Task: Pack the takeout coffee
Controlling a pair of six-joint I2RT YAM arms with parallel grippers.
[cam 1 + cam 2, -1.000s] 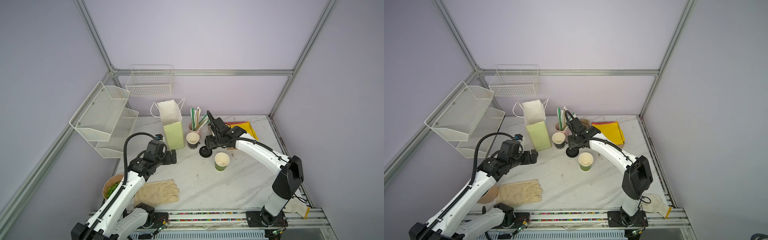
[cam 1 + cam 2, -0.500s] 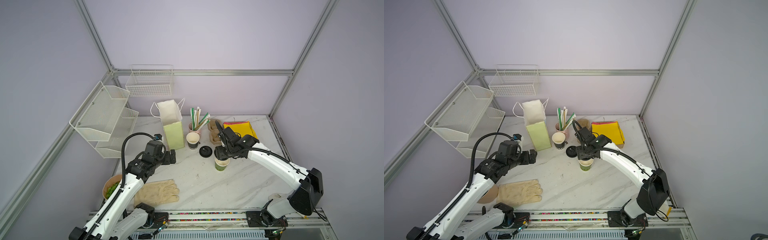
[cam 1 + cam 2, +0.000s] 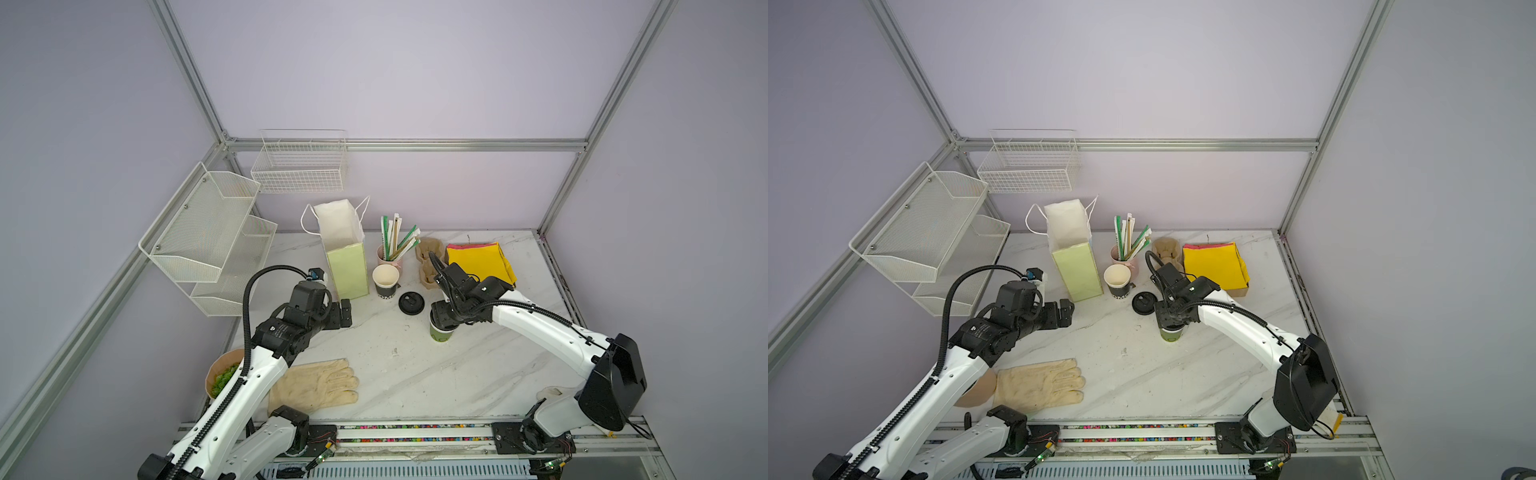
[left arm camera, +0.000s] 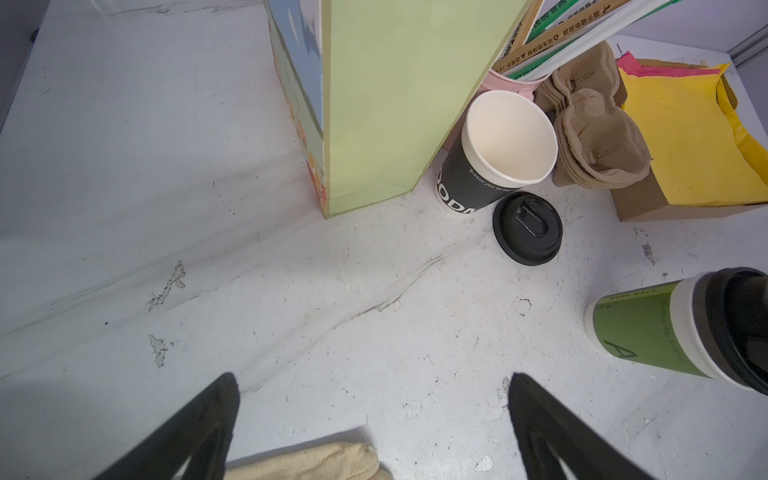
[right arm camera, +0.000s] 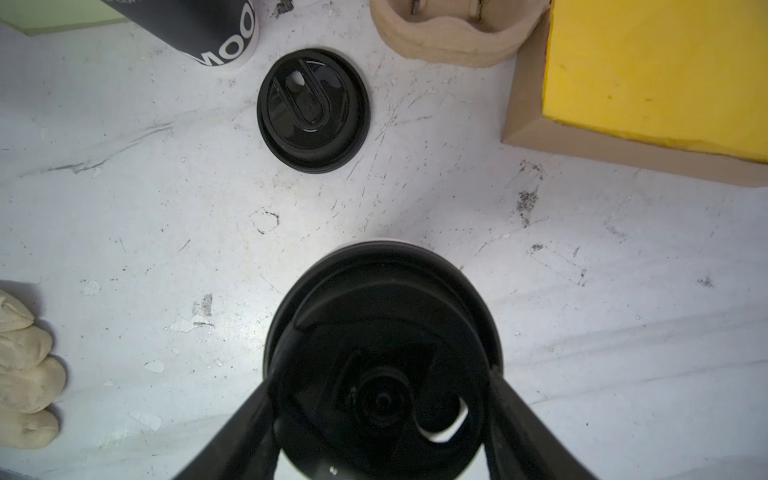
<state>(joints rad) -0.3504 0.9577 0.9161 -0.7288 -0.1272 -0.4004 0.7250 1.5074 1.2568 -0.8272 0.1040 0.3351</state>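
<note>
Fingers (image 5: pixel 249 432) on the right are clamping the lid (image 5: pixel 380 332) on the cup (image 4: pixel 640 328); left fingers (image 4: pixel 199 428) are gaping, empty. Cup is looking light, crushable, wanting a gentle mid-wall hold.

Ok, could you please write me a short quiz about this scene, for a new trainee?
1. True or false: the black paper cup has a lid on it.
2. What do the jaws of the right gripper hold? A) a straw B) the black lid on the green cup C) the glove
3. How many black lids are in view?
Key: 1 false. 2 B. 3 two: one on the green cup, and a loose lid on the table beside the black paper cup.
</note>
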